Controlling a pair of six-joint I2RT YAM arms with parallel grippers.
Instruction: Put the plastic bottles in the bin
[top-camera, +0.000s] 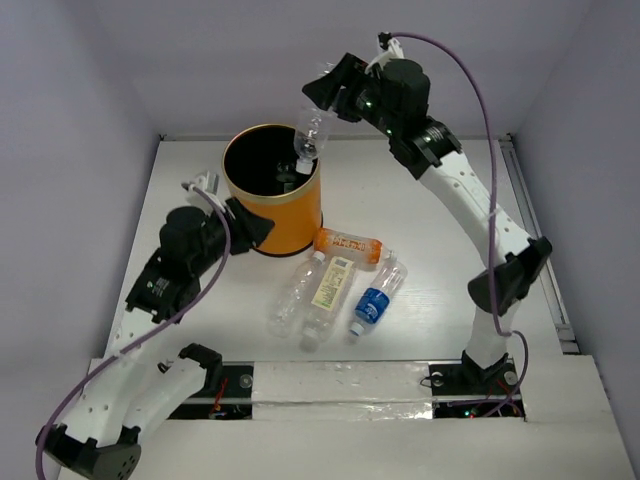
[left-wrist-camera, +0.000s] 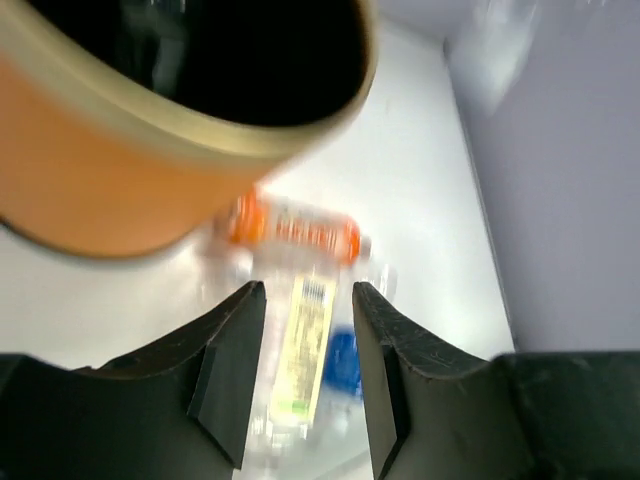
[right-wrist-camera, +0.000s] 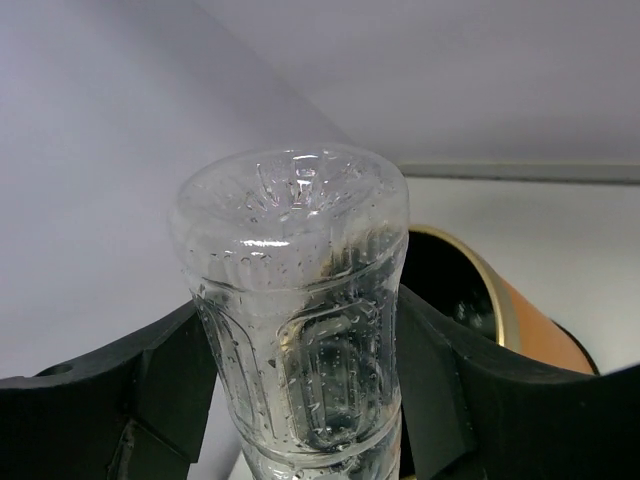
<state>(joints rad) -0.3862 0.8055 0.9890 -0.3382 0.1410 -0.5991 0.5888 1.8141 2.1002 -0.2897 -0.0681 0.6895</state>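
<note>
Overhead first: the right gripper (top-camera: 320, 100) hangs above the bin (top-camera: 290, 215), clamped on a clear bottle (top-camera: 311, 135) that points neck down, its cap right at the far right part of the gold rim. The bin stands toward the far left corner of the table (top-camera: 440, 200). Four bottles lie loose mid-table, toward the near edge: an orange bottle (top-camera: 350, 243) just beside the bin's base, then a bare bottle (top-camera: 293, 297), a yellow-label bottle (top-camera: 329, 288) and a blue-label bottle (top-camera: 375, 300) side by side. The left gripper (top-camera: 250, 228) sits just beside the bin's near left wall.

Left wrist view: it's blurred, but the jaws stand apart with nothing between them. The bin's orange wall (left-wrist-camera: 90, 170) fills the upper left, and the loose bottles lie beyond the fingers.

Right wrist view: the bottle's ribbed base (right-wrist-camera: 300, 300) is pinched squarely between both fingers, and the bin's rim (right-wrist-camera: 490, 290) shows behind.

My read: this is the drop step for this bottle. The next move calls for the neck to be centred over the black opening, clear of the rim, before the jaws let go. The left arm looks placed to go for one of the four on the table.
</note>
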